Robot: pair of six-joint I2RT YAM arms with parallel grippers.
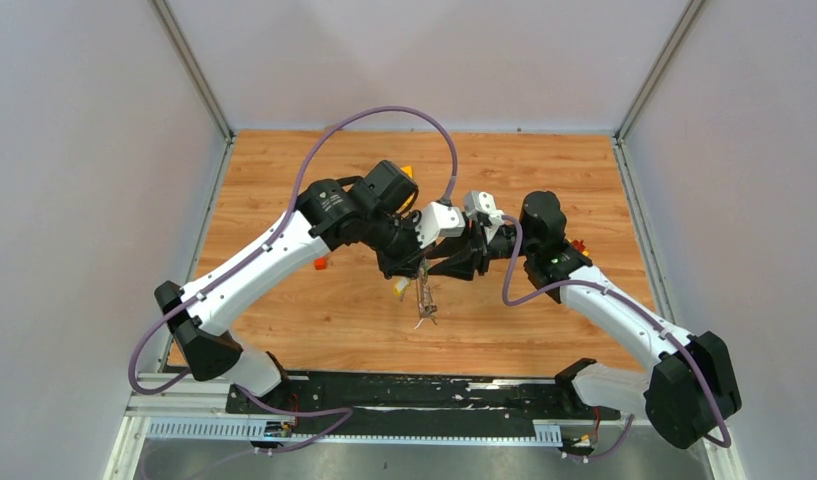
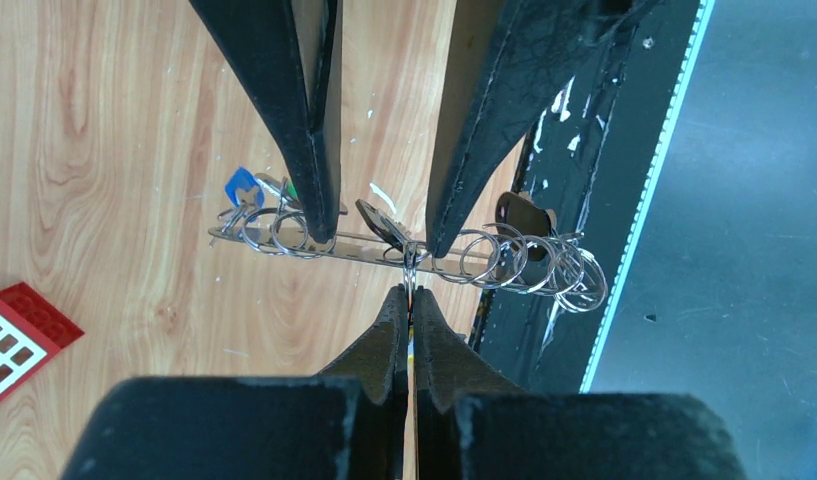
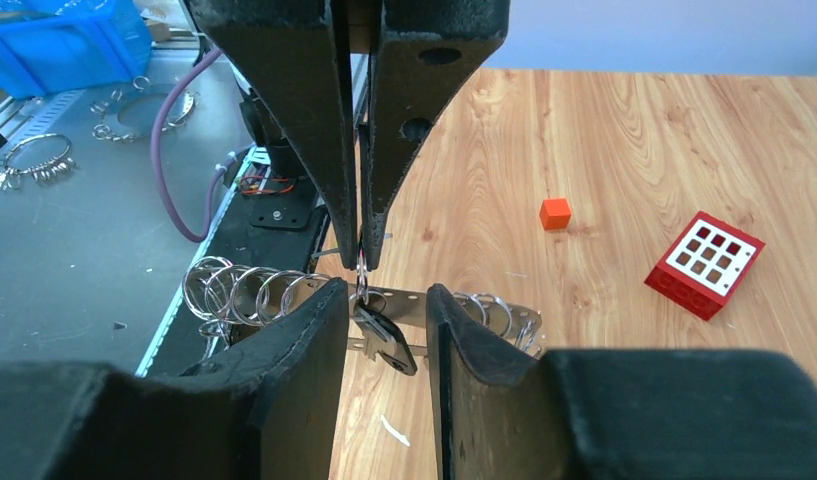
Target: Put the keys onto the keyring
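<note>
The keyring point(image 2: 364, 248) is a flat grey metal strip with holes that carries several split rings; it also shows in the right wrist view point(image 3: 414, 300) and the top view point(image 1: 424, 298). My left gripper point(image 2: 411, 292) is shut on a small split ring at the strip's middle. A black-headed key point(image 3: 389, 342) hangs from that ring. My right gripper point(image 3: 387, 300) is open, with one finger on each side of that key and its tips at the strip. Keys with blue point(image 2: 242, 187) and black point(image 2: 524, 215) heads hang at the strip's ends. In the top view the left gripper point(image 1: 412, 268) and right gripper point(image 1: 446, 266) meet above the table's middle.
A red brick with white holes point(image 3: 704, 265) and a small orange block point(image 3: 555, 213) lie on the wooden table point(image 1: 544, 170). The black rail point(image 2: 554, 150) runs along the near edge. Off the table are a blue bin point(image 3: 64, 40) and spare rings point(image 3: 34, 160).
</note>
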